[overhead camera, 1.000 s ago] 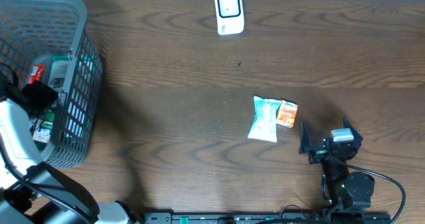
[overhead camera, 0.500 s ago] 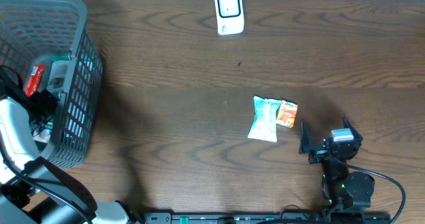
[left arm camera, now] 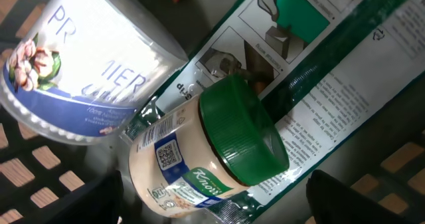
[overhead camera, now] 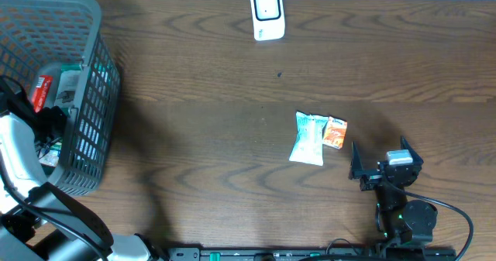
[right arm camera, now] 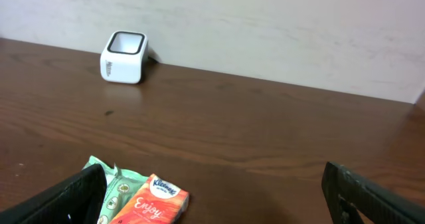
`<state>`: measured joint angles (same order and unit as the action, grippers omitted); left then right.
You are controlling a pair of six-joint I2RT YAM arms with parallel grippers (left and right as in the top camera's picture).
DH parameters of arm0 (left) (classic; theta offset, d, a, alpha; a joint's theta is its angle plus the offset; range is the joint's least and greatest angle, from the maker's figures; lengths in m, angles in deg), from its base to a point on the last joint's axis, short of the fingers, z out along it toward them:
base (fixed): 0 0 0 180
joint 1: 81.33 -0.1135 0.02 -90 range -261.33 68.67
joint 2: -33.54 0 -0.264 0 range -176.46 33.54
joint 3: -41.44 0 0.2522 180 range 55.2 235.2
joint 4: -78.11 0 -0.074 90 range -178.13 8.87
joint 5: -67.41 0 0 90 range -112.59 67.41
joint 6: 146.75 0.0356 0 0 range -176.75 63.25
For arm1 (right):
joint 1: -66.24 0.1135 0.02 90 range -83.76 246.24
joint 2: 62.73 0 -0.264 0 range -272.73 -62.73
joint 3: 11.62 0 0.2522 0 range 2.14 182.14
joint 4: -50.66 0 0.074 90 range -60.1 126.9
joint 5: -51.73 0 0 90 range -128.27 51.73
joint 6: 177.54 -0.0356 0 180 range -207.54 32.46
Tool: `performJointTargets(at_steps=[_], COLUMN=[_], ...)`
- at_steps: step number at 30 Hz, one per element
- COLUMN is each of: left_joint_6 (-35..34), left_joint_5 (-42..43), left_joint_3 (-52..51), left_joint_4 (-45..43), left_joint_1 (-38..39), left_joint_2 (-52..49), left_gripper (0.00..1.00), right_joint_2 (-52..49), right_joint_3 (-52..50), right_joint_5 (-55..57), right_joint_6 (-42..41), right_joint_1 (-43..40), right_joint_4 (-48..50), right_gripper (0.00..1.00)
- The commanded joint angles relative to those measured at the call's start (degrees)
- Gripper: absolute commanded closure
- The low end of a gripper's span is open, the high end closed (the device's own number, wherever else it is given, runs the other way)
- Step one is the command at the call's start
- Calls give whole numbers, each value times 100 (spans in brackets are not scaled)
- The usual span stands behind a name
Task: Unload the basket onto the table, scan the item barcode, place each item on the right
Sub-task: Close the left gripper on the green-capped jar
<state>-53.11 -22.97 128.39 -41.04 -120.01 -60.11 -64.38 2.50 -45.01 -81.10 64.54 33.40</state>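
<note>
Overhead and wrist views: the left gripper is inside the grey basket at the table's 10 o'clock. Its jaws are spread wide and empty above a green-lidded jar, which lies on a green-and-white pack with a clear tub just beside it at 10 o'clock. The right gripper, at 4 o'clock, is likewise wide apart and empty, with an orange tissue pack and a pale green packet near it at its 10 o'clock. The white scanner stands at 12 o'clock, well apart from both.

Left fingers wide apart — right fingers too
</note>
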Motion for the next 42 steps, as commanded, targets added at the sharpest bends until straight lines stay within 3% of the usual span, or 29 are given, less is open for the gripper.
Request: performJointTargets(at_steps=[1,12,15,19,21,26,30,42], left_joint_6=[433,426,422,400,260,-101,-140,-439], left_joint_5=[-74,-72,9,411,426,424,424,597], left_joint_3=[-98,-98,-96,-83,-52,-52,-55,-68], left_joint_4=[-4,7,-48,-20,24,4,-24,122], left_joint_1=[31,22,24,24,24,24,24,24], left_joint_2=[-181,-940,-925,-909,-848,-719,-723,-675], left_gripper=[12,13,29,39,39,22,15,13], right_joint_2=[9,9,9,9,9,9,9,9], right_joint_3=[-4,-4,-4,-4,-4,-4,-4,-4], right_joint_5=[-20,-20,-20,-20,-20,-20,-20,-20], right_joint_6=[-81,-81,-81,-81,-81,-81,-81,-81], right_joint_1=[63,61,63,85,157,293,286,286], right_joint_4=[-17,-20,-17,-20,-17,-17,-17,-17], right_gripper=[1,1,1,1,1,1,1,1])
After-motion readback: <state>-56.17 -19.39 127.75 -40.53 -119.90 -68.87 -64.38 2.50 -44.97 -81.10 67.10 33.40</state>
